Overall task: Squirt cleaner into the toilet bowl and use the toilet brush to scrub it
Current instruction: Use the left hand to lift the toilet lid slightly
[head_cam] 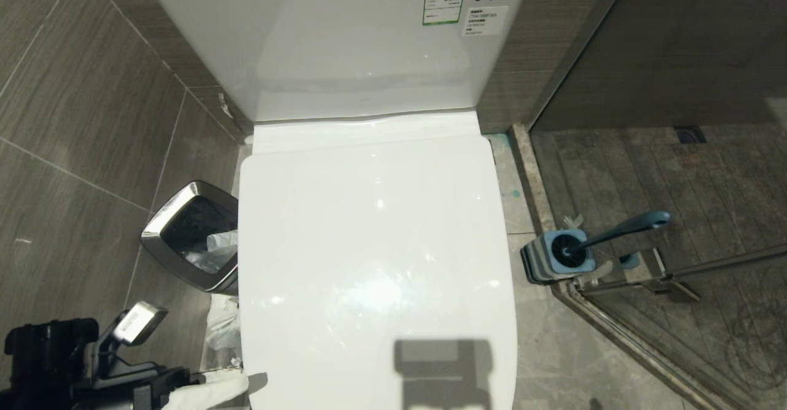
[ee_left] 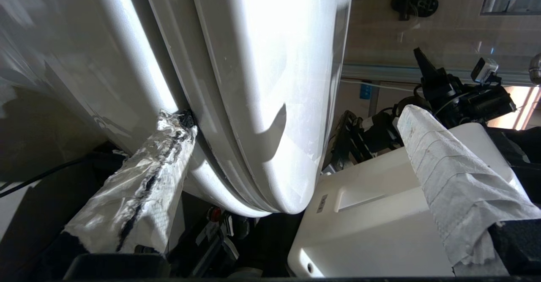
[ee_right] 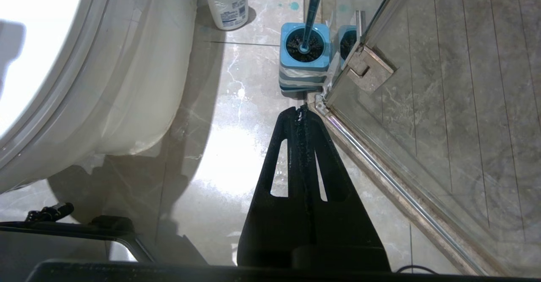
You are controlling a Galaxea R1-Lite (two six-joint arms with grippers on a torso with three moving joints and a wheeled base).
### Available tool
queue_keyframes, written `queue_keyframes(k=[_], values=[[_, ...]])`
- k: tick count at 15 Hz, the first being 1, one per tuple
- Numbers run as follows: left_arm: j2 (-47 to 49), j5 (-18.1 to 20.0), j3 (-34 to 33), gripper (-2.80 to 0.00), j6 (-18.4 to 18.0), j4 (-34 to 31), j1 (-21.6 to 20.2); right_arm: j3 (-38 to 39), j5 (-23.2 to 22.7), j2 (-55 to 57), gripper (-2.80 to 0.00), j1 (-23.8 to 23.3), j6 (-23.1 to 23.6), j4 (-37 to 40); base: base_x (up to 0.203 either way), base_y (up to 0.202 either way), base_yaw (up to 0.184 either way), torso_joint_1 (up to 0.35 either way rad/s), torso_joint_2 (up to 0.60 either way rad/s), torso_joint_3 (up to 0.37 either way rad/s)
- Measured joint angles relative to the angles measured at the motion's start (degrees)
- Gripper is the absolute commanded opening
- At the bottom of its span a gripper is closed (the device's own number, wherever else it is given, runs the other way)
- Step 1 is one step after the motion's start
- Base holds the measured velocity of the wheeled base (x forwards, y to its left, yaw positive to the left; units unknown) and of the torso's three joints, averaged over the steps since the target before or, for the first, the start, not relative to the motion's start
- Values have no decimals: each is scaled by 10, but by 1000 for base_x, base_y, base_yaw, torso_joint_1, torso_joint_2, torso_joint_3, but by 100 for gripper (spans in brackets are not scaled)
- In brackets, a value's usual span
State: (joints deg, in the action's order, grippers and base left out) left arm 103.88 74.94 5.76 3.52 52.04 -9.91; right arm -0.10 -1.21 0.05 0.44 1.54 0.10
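Opening step, by the look of it: lid (head_cam: 375, 244) down over the bowl, nothing squirted or scrubbed yet. Left claw (ee_left: 291, 138) spread wide at the toilet's front left corner, one paper-wrapped finger (ee_left: 139, 184) tucked against the seam under the lid, the other (ee_left: 448, 172) well out on the far side. Next move probably calls for hooking under that lid edge and swinging it up, with care not to slip on glossy plastic.

Right claw (ee_right: 302, 110) shut on nothing, hanging above the floor just short of the brush (head_cam: 615, 230) in its holder (head_cam: 562, 256), right of the toilet by the glass door.

Cleaner (ee_right: 226, 1) seen only from the right wrist, standing on the floor between toilet and holder. Bin (head_cam: 193, 235) seen only from the head. Lid seam seen only from the wrists.
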Motion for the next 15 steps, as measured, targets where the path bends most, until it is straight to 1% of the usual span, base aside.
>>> queue_keyframes(k=[5,10,13,15], values=[[4,-1,-5,0,-2,-2,-7,0,0,0,-280,0,0,0,0,0,0,0,0,0],[3,-18,-5,0,-34,-2,-5,0,0,0,-280,0,0,0,0,0,0,0,0,0],[0,-22,-8,0,-41,2,-3,0,0,0,-280,0,0,0,0,0,0,0,0,0],[-1,-25,-12,0,-41,17,-2,0,0,0,-280,0,0,0,0,0,0,0,0,0]])
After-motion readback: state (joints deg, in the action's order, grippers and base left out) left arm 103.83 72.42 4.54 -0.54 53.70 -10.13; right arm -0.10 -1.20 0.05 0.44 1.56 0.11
